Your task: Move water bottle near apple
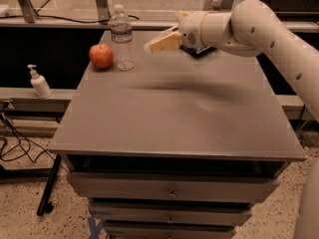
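The water bottle (122,38) is clear ribbed plastic with a white cap and stands upright at the back left of the grey table (174,113). The red-orange apple (101,56) sits just left of it, nearly touching. My gripper (152,46) hovers above the table a short way right of the bottle, pointing left towards it. It is apart from the bottle and holds nothing.
A small white pump dispenser (39,82) stands on a low ledge left of the table. A dark object (200,52) lies at the table's back edge under my wrist. Drawers (172,192) are below the tabletop. Cables (15,143) lie on the floor at left.
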Robot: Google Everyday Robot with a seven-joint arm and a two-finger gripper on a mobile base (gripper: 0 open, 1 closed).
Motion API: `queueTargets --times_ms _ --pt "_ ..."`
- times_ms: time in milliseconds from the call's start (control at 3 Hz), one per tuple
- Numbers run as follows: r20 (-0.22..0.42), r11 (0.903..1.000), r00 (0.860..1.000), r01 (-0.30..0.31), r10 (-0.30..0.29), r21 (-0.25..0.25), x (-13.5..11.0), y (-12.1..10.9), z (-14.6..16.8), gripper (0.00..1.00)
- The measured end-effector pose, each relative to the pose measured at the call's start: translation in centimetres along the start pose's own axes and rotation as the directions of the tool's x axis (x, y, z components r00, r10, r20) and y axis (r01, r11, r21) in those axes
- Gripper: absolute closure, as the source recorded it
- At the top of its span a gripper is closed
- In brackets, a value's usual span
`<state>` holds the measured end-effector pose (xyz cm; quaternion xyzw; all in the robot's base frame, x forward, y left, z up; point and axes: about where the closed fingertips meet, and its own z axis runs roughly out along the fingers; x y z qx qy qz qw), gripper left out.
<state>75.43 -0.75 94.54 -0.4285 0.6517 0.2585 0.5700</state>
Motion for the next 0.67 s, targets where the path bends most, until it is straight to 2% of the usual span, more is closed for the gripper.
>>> queueTargets --times_ms 333,667 --pt "0.023 0.9938 1.000 -0.008 0.006 0.111 0.2 -1.3 -6.4 0.00" --pt "0.018 0.9898 1.000 -0.017 0.014 0.142 0.9 -2.1 -8.4 0.00"
